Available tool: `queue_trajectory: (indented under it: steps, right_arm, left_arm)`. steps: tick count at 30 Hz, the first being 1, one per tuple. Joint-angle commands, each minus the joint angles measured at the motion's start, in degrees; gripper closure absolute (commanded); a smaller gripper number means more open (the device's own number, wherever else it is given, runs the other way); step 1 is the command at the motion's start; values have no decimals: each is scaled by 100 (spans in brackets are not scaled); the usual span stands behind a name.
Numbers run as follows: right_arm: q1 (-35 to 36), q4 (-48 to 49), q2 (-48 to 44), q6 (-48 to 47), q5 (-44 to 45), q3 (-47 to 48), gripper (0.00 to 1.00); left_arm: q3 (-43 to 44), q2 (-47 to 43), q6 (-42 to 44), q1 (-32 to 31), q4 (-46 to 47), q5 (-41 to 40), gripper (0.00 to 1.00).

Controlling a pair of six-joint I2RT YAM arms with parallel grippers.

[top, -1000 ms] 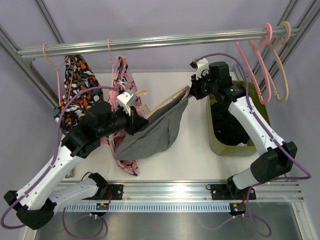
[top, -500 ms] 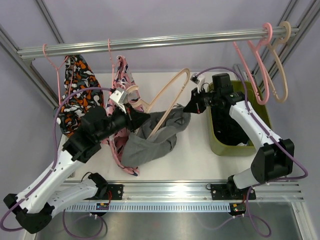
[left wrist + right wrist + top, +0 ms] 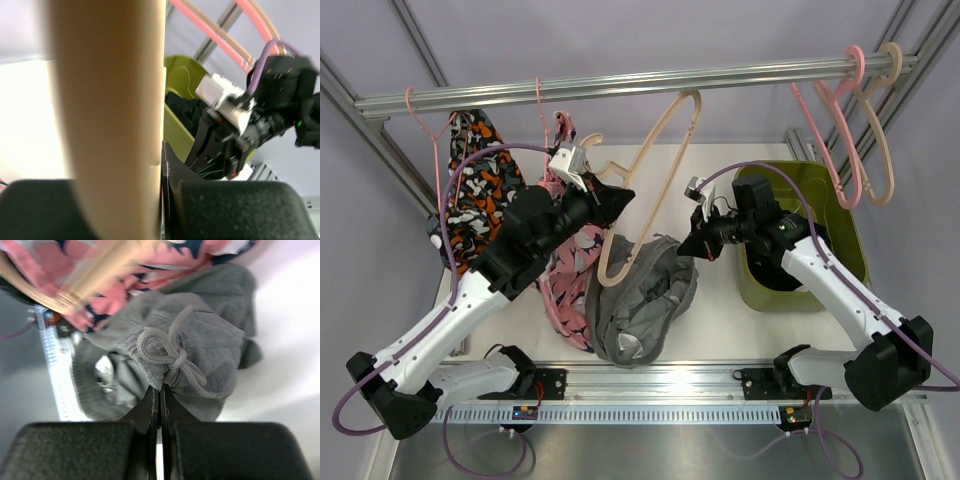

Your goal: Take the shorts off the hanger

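Note:
The grey shorts (image 3: 642,298) lie in a crumpled heap on the white table, off the beige hanger (image 3: 665,160). My left gripper (image 3: 617,197) is shut on that hanger and holds it tilted, hook at the left beside the gripper, lower bend just over the heap. The hanger (image 3: 110,125) fills the left wrist view between my fingers. My right gripper (image 3: 683,247) is shut on the grey shorts' waistband (image 3: 165,355) beside the drawstring knot. Patterned blue-orange-white shorts (image 3: 475,190) hang on a pink hanger at the left. Black shorts (image 3: 772,272) lie in the bin.
A pink floral garment (image 3: 565,290) hangs beside the left arm. The olive-green bin (image 3: 830,215) stands at the right. Two empty hangers, pink (image 3: 835,135) and beige (image 3: 885,130), hang on the metal rail (image 3: 620,82). Frame posts stand at both sides.
My left gripper lifted the beige hanger up and out of the grey shorts. The shorts dropped into a heap. My right gripper moved down and toward the front with the waistband.

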Motion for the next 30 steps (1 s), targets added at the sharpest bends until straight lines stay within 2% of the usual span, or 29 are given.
queue_trajectory:
  steps: [1,3,4,5,7,10,14,19,21,24,25,30]
  right_arm:
    - [-13,-234,102,-637,801,-29,98]
    - [-13,-558,321,-1057,1021,-29,90]
    - [-13,-682,383,-1234,1031,-38,84]
    - [-13,-918,436,-1401,918,-47,73]
    - [-5,-1060,472,-1824,785,-73,64]
    - [-13,-1306,323,-2158,697,14,56]
    - [-13,-1832,-133,-2841,469,462,42]
    - [-22,-2834,-626,-4160,-364,1252,36]
    - [-22,-3379,-601,-4679,-585,1612,36]
    - [-13,-3697,-408,-5224,-902,2184,37]
    - [-5,-3898,-198,-5574,-920,2525,36]
    - [144,-4093,383,-6157,-429,3538,35]
  left_arm:
    - [688,-71,233,-29,-317,-333,100]
    - [724,-71,216,-29,-880,-333,100]
    - [733,-88,155,-29,-1039,-333,100]
    - [707,-123,128,-29,-1275,-333,100]
    - [689,-167,23,-38,-1470,-333,100]
    - [750,-150,-39,-38,-1813,-272,100]
    - [882,-18,84,-47,-2191,62,100]
    - [1049,122,479,-64,-2850,570,100]
    - [1076,192,593,-73,-2973,808,100]
    - [1102,280,708,-135,-3097,1274,100]
    - [1128,368,786,-169,-3097,1545,100]
    - [1427,693,954,-345,-3334,2030,100]
